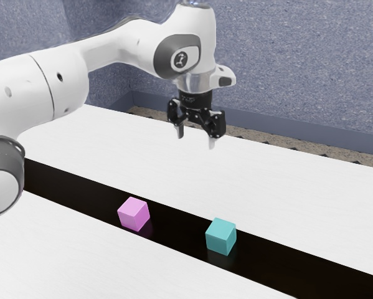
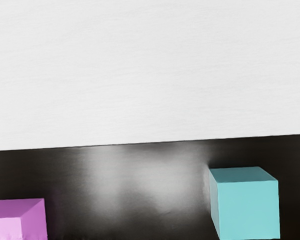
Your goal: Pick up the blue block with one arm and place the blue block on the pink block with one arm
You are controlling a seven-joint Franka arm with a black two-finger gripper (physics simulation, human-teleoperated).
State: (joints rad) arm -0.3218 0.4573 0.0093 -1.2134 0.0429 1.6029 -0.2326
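Gripper (image 1: 195, 133) hangs open and empty above the white table (image 1: 286, 180).
Blue block (image 1: 221, 236) and pink block (image 1: 133, 213) sit apart on the black strip (image 1: 80, 187).

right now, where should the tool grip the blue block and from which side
I'd come straight down from above and close on two opposite side faces of the blue block. It is a cube sitting flat on the dark strip, top clear, with the pink block apart.
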